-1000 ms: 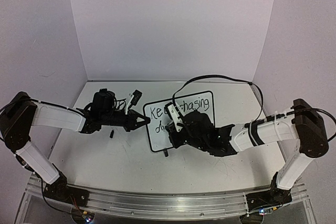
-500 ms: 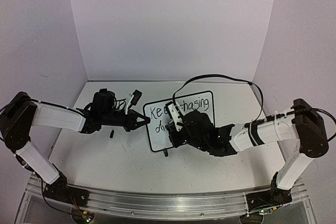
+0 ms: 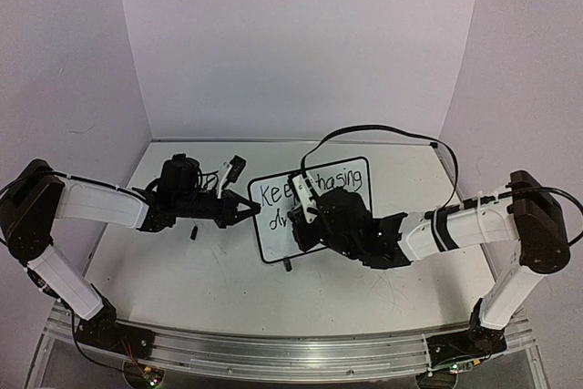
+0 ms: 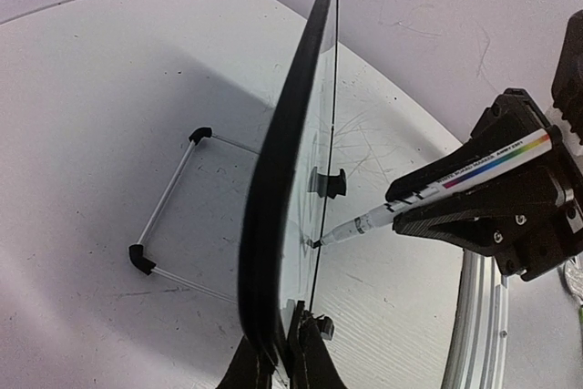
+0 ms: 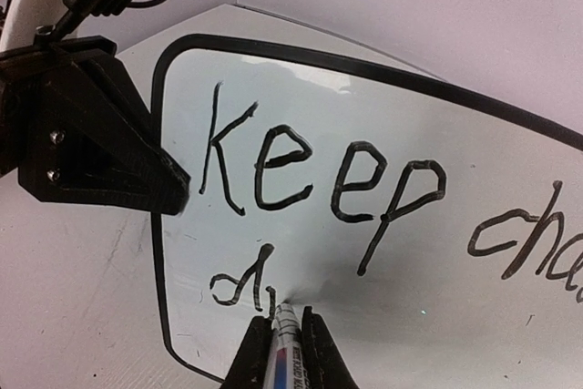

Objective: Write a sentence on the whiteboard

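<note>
The right gripper [image 5: 283, 318] is closed on a slim white marker pen [image 5: 288, 357], tip touching the small black-framed white board [image 5: 474, 316] right ahead, below the top black handwritten words [image 5: 301, 170]. Writing room lies rightward. The left gripper [image 5: 168, 190] pinches the board's left edge

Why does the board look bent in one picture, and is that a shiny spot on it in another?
Left wrist view: the whiteboard is seen edge-on and its frame bows, likely wide-lens distortion. Right wrist view: small glare patch near its top edge, lettering sharp, marker slightly soft up close. Top view: even light, soft shadows.
</note>
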